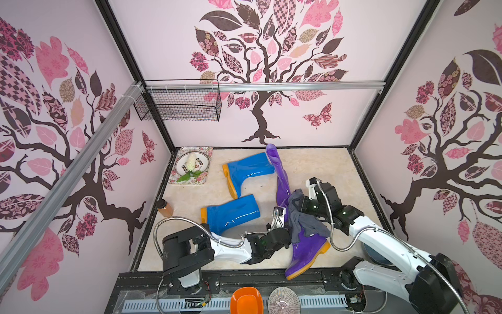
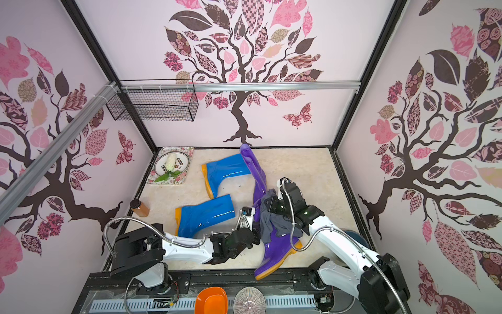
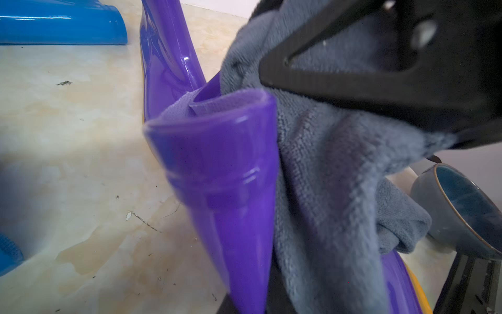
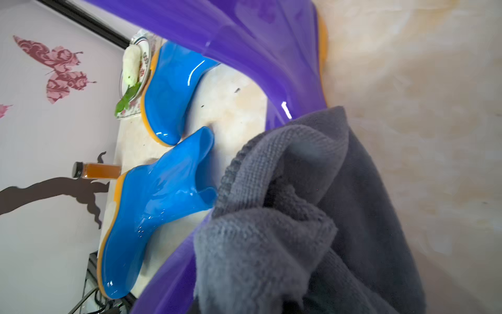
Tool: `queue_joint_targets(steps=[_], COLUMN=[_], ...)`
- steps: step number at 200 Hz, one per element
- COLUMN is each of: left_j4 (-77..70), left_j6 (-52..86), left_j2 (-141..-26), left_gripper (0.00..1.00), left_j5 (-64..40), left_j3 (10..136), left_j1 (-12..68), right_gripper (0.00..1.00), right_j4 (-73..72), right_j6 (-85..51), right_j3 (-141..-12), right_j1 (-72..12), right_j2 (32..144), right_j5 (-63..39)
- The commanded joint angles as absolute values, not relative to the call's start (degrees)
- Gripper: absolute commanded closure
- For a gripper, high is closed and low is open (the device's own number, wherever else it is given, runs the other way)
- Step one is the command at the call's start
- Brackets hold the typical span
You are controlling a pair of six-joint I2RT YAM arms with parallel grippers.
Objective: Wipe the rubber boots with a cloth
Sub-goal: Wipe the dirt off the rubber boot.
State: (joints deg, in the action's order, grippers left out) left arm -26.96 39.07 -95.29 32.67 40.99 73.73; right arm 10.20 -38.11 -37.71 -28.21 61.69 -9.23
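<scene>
Holding the cloth (image 1: 305,221) bunched in clenched right fingers (image 3: 326,78), draped touching the near purple boot (image 1: 308,252). Left fingers (image 1: 287,236) are closed, apparently pinching that boot's shaft below its folded cuff. Its long axis runs from the sole at the front edge of the bench (image 1: 339,174) up and back toward the cuff, tilted. The right arm is nearer, so the stroke likely goes along the shaft. The bench is pale and speckled. The far purple boot (image 1: 278,168) is just behind, the blue boots (image 1: 239,214) are close together, and a bowl (image 3: 461,206) is just beside.
</scene>
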Motion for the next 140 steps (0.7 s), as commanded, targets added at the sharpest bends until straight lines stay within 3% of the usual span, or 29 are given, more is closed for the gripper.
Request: queue_joint_targets(steps=[1, 23, 59, 81, 109, 140], left_j4=[-30.0, -30.4, -30.7, -30.6, -30.2, -29.6], left_j6=[37.3, 36.7, 34.7, 33.5, 33.0, 33.0], left_j2=[-93.0, -92.2, -91.3, -91.8, -92.0, -91.7], left_gripper=[1.00, 1.00, 1.00, 1.00, 1.00, 1.00], left_j5=[33.7, 33.7, 32.1, 30.7, 29.7, 30.1], left_j3=[40.8, 40.2, 39.5, 39.5, 39.3, 39.2], left_j1=[73.1, 72.5, 71.0, 71.0, 71.1, 71.5], right_gripper=[1.00, 1.00, 1.00, 1.00, 1.00, 1.00], right_j4=[17.5, 29.9, 38.6, 35.4, 27.4, 23.7], right_j6=[-38.5, -42.0, -45.1, -39.3, -33.8, -35.5], right_j3=[-34.9, -33.0, -34.1, -42.6, -51.8, -56.2], right_j1=[-27.3, -27.3, -27.1, -26.9, -25.8, -25.6], right_j2=[59.3, 52.1, 39.1, 46.5, 61.9, 67.8], right_j5=[-4.5, 3.9, 6.5, 4.8, -4.6, 2.0])
